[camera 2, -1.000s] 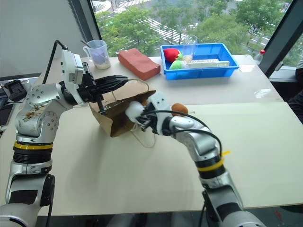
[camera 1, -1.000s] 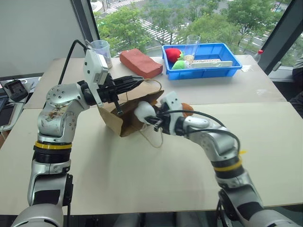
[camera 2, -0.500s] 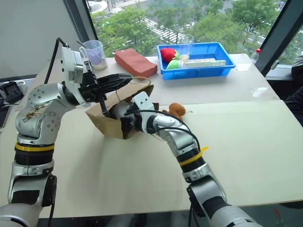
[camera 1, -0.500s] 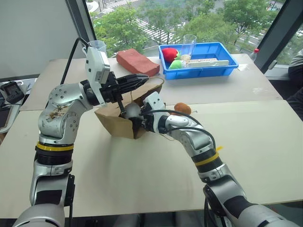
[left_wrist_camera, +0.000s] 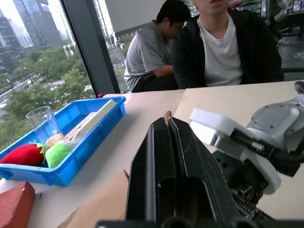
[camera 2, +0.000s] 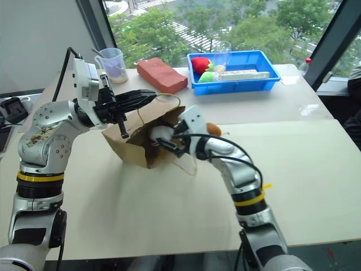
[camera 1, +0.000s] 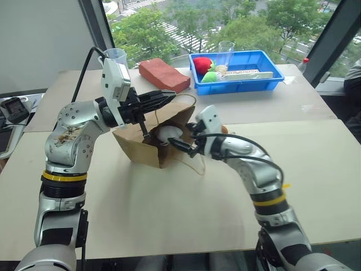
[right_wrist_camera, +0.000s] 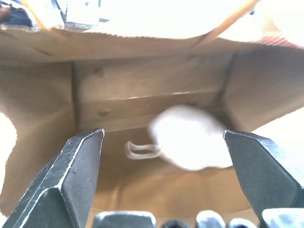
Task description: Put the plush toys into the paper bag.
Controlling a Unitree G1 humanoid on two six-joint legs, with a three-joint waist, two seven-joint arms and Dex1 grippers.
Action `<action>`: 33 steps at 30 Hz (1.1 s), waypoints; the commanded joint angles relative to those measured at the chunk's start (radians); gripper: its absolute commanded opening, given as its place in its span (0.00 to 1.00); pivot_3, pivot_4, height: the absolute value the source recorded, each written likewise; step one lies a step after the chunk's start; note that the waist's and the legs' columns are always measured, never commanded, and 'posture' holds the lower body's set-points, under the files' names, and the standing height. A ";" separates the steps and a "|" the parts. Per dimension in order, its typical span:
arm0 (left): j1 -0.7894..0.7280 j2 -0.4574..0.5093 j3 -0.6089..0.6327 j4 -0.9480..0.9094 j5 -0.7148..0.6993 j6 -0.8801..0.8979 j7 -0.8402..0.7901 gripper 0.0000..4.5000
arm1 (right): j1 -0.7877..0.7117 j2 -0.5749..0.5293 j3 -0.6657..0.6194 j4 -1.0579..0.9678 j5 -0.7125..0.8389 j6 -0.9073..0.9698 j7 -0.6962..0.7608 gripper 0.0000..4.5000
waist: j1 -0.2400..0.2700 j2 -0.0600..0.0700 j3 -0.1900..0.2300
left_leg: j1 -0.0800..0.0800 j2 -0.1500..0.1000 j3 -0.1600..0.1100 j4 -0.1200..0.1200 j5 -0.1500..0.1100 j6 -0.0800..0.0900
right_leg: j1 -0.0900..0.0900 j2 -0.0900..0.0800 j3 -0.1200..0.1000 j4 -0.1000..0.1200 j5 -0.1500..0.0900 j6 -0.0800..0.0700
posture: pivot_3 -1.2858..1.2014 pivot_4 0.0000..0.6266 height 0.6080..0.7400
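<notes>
Right gripper first: I have its jaws spread wide and empty at the mouth of the paper bag, pointed straight into the opening. Just past the fingertips the white plush toy lies loose inside the bag, on its lower wall, thin tail sticking out toward one side; no finger touches it, so I read that toy as delivered. Just behind this gripper, by its wrist, the reddish-brown plush toy sits on the table, outside the bag, so it's the one left to do. Left gripper is pinched together on the bag's upper edge, pointing across toward the right arm; in the left wrist view the brown paper edge pokes out between its fingertips. My read: that pinch is there to hold the mouth lifted and open, since the bag lies on its side and would likely sag closed otherwise. One twisted handle loop trails on the table under the right gripper, a snag risk when I pull out. Farther out, well beyond both grippers: brick-like block, blue bin with the red and green soft items, a clear cup. Two people sit across the table in the left wrist view. Next I'd keep the left pinch, clear the right gripper, go for the brown toy.
</notes>
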State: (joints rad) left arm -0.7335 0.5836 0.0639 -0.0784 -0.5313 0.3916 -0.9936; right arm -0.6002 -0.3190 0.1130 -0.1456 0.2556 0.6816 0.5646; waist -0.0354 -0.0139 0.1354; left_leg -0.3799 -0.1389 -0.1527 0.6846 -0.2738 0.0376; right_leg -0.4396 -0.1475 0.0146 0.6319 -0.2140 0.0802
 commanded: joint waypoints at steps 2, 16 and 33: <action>-0.020 0.013 0.025 -0.010 -0.003 -0.019 -0.001 0.00 | 0.052 -0.124 -0.102 -0.035 -0.017 -0.040 0.008 0.99 | 0.002 0.000 0.000 | 0.000 0.000 0.000 0.000 0.000 0.000 | 0.000 0.000 0.000 0.000 0.000 0.000 | 0.52 0.24 1.00; -0.029 0.025 0.028 0.000 0.002 -0.020 0.007 0.00 | 0.087 -0.102 -0.080 0.039 0.002 0.080 -0.004 0.99 | 0.000 0.000 0.000 | 0.001 0.002 0.003 0.000 0.000 0.000 | 0.000 0.000 0.002 0.000 0.000 0.000 | 0.52 0.24 1.00; -0.023 0.025 0.017 -0.006 0.002 -0.008 0.021 0.00 | 0.035 -0.041 -0.056 0.243 -0.104 -0.048 -0.113 0.99 | -0.006 0.000 0.000 | 0.001 0.001 0.003 0.000 0.000 0.000 | 0.000 0.000 0.002 0.000 0.000 0.000 | 0.52 0.24 1.00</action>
State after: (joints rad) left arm -0.7413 0.5981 0.0631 -0.0637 -0.5296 0.3865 -0.9784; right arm -0.5407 -0.3643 0.0666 0.0979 0.1603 0.6753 0.4637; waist -0.0411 -0.0139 0.1354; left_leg -0.3791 -0.1375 -0.1498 0.6845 -0.2737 0.0376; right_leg -0.4394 -0.1474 0.0165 0.6319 -0.2140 0.0801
